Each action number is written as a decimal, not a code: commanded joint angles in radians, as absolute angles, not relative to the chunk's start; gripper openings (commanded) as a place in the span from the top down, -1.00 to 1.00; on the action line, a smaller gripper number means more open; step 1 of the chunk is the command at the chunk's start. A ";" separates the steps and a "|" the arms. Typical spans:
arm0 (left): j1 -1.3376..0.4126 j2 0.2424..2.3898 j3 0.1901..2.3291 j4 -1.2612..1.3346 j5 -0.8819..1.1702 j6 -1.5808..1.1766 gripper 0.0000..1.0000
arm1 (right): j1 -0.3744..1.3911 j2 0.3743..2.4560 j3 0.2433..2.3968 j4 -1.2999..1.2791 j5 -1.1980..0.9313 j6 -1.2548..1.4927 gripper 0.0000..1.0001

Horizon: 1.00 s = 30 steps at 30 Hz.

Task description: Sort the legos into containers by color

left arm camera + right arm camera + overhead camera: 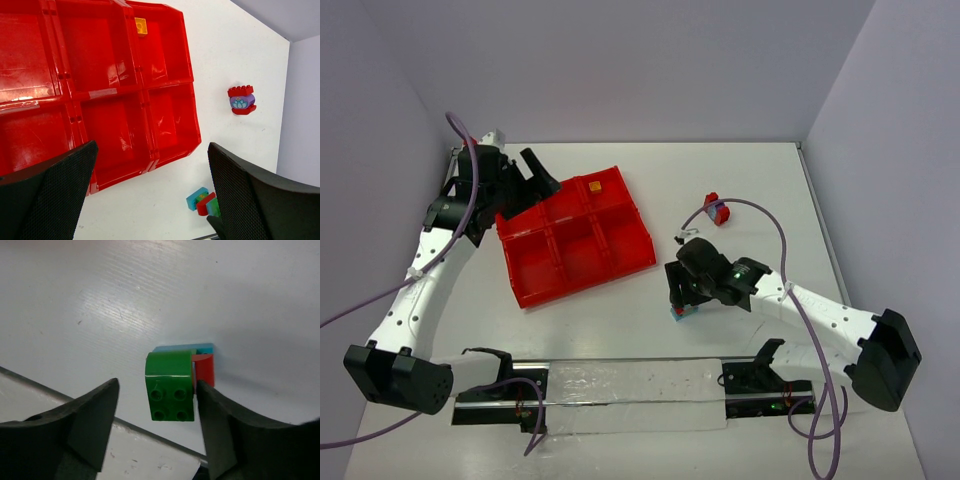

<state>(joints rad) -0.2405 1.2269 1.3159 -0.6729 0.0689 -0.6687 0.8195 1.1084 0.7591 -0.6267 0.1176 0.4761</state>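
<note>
We found the green brick seated on a teal-blue brick and a red brick. The three were joined as one small stack lying on the worktop, to the near right of the red tray and clear of it. The right hand stood directly over this stack with its fingers spread, one on either side of the green brick. One finger was just beside the brick, though we could not tell whether it touched; the other stood apart from it.

An orange-yellow brick lay alone in the far right corner compartment of the tray, against the compartment wall. A purple brick sat between two red pieces on the worktop to the right of the tray, well apart from both hands.

The left hand hung above the far left end of the tray, fingers spread and holding nothing
</note>
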 commanded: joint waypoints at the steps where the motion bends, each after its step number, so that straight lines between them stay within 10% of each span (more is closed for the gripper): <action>1: -0.241 1.229 1.353 -0.624 0.086 -0.669 -0.99 | 0.842 1.118 0.805 -0.644 0.187 0.495 -0.13; 16: -0.241 1.215 1.351 -0.623 0.098 -0.670 -0.99 | 0.871 1.135 0.805 -0.666 0.234 0.531 -0.30; 24: -0.241 1.206 1.356 -0.641 0.073 -0.666 -0.99 | 0.888 1.138 0.823 -0.668 0.259 0.551 0.73; 30: -0.241 1.212 1.315 -0.610 0.144 -0.616 -0.98 | 0.890 1.118 0.954 -0.721 0.270 0.541 1.00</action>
